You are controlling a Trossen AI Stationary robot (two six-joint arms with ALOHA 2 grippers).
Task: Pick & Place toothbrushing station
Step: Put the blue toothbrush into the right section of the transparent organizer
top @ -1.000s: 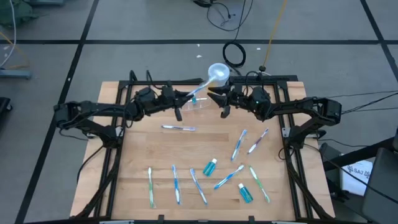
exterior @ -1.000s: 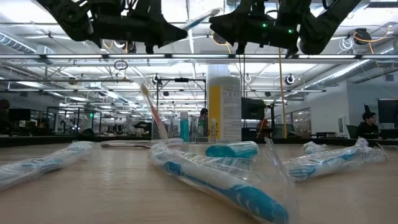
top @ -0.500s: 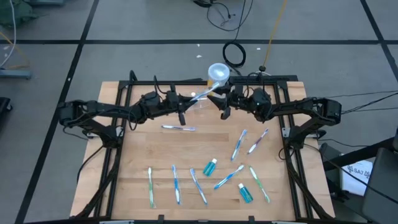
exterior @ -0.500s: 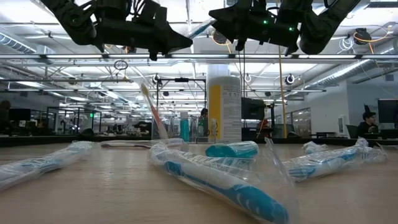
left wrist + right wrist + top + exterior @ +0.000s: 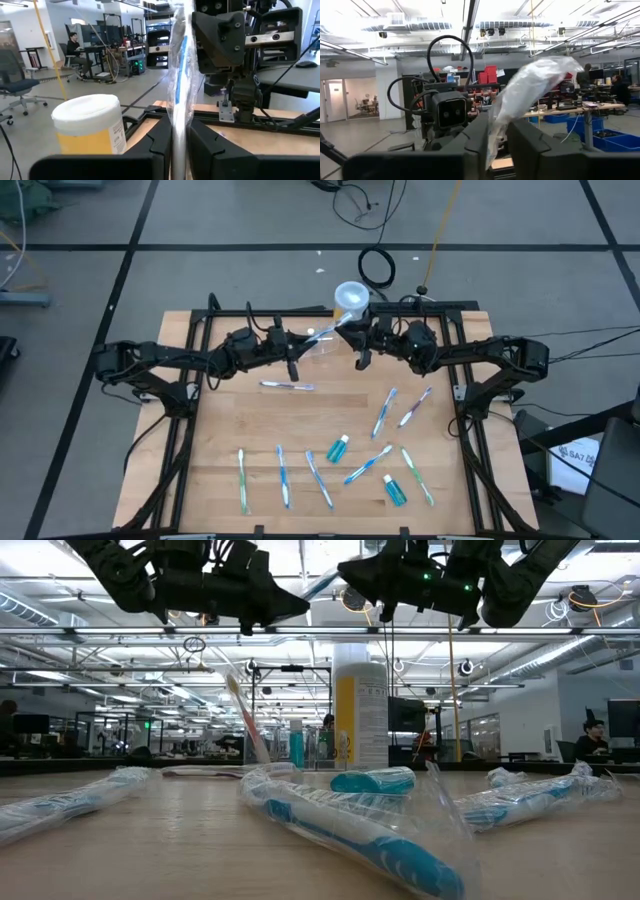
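Plastic-wrapped toothbrush (image 5: 322, 332) pinched by both grippers' fingers.

Clear cup (image 5: 322, 346), upright, table's far edge.

Overhead, table-level and two facing wrist cameras share the table (image 5: 300, 420)

A yellow container (image 5: 90, 131) wears a white lid (image 5: 351, 295), blue-and-white toothbrushes (image 5: 385, 412) lie in clear wrappers beside teal bottles (image 5: 338, 448) on the pale wooden table (image 5: 250, 420), and both arms (image 5: 170, 360) are black.
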